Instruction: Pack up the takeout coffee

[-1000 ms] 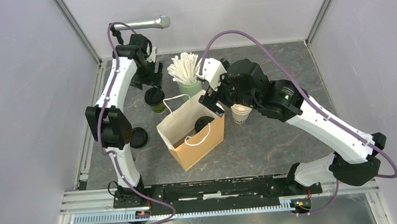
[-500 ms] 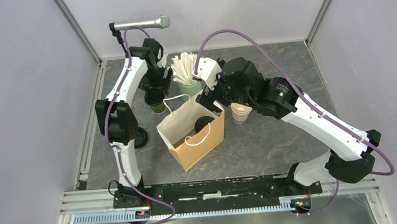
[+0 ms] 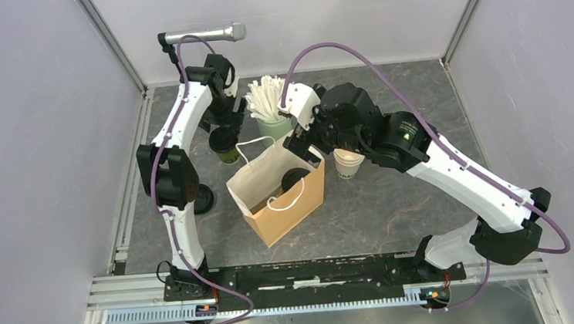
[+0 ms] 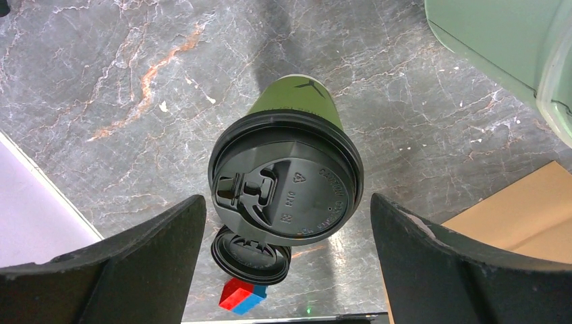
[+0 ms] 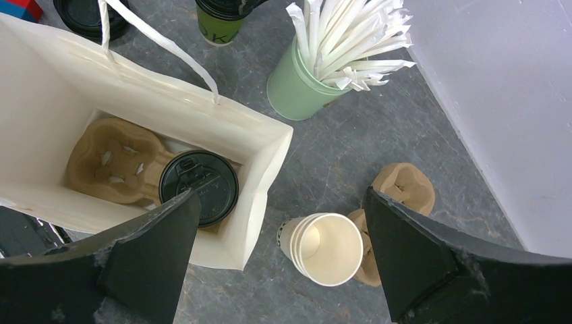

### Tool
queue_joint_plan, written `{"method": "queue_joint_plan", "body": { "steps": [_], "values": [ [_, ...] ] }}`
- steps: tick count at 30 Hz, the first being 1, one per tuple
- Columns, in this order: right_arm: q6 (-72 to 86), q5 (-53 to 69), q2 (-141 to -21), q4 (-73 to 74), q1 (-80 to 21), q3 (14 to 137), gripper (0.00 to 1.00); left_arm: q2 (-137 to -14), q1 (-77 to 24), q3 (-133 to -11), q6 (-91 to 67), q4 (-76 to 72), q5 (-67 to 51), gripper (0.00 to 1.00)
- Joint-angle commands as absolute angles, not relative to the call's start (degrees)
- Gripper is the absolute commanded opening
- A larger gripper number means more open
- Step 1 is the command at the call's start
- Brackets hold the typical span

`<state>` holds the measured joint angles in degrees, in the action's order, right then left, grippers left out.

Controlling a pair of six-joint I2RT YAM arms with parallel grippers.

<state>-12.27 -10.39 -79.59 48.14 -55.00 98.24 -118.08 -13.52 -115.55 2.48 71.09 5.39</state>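
Left claw gapes wide around one olive-green, black-lidded paper cup on the grey marble surface, ten o'clock from the brown paper bag; right claw, equally wide, hangs above one black-lidded cup inside.

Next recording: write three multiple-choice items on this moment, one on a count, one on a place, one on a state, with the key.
1. How many lidded cups sit in the paper bag? A one; B two; C none.
2. Where is the green cup? A in the bag; B on the table, between the fingers of the left claw; C on a shelf.
3. The left claw is: A shut on the green cup; B shut and empty; C open.
Key: 1 A, a single black-lidded cup stands in the bag's tray. 2 B, the left wrist view shows it upright between the fingers. 3 C, a gap shows on each side of the cup.
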Motion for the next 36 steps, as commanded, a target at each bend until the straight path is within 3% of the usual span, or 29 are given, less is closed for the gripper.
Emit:
{"method": "queue_joint_plan", "body": {
  "steps": [1,36],
  "values": [
    [-12.93,-11.64,-79.42,47.24,-54.86,100.90,0.98,-116.64,-13.18,-116.64,6.50,70.51,5.85,0.97],
    [-12.39,-11.42,-79.40,46.49,-54.84,99.50,0.98,-114.46,-12.30,-110.42,7.97,69.71,3.37,0.92]
  ]
}}
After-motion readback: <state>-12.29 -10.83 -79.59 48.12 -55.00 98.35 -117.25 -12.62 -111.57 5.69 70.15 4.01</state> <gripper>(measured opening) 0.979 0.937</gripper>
